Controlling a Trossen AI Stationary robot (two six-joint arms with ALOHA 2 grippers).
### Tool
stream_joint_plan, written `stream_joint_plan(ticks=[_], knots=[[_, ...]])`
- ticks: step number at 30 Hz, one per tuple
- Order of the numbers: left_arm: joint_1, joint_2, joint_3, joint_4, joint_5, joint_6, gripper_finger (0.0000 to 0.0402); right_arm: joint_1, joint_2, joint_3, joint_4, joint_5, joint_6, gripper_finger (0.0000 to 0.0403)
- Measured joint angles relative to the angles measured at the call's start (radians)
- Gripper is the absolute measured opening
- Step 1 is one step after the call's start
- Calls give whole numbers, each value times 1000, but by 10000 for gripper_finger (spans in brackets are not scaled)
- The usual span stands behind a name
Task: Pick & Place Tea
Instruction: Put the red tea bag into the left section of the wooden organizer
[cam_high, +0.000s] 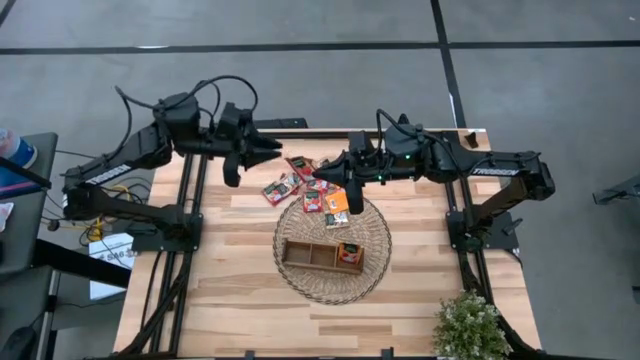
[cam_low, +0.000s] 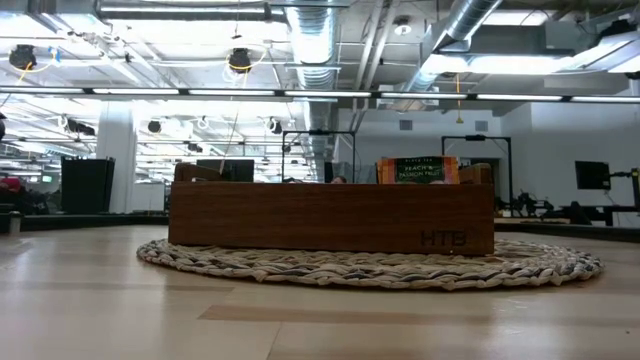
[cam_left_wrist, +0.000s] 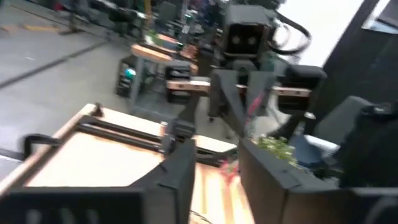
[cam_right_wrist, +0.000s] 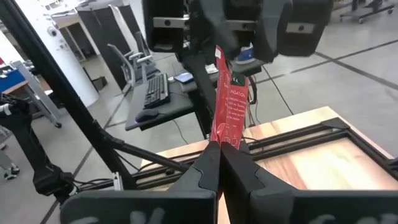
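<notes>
Tea sachets (cam_high: 300, 180), small flat red and orange squares, mostly lie loose on our desk (cam_high: 240, 290); one orange sachet (cam_high: 349, 253) sits in brown wooden tray (cam_high: 300, 255). Right tool (cam_right_wrist: 219, 163) pinches red sachet (cam_right_wrist: 227, 106); left tool (cam_left_wrist: 214, 165) open, empty.

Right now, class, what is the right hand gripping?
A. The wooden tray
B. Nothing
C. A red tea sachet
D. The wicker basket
C: in the right wrist view the right hand is pinched shut on a red tea sachet that stands up between its fingers.
</notes>
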Motion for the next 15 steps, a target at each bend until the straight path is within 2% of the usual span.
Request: stream_joint_plan(ticks=[4,7,10,15], knots=[[-28,25,0,4,26,-3,191,0,0,0,0,0,0,0],[-46,42,0,14,58,21,220,0,0,0,1,0,0,0],[-56,51,0,24,84,47,231,0,0,0,4,-1,0,0],[-65,63,0,51,106,60,227,0,0,0,7,-2,0,0]])
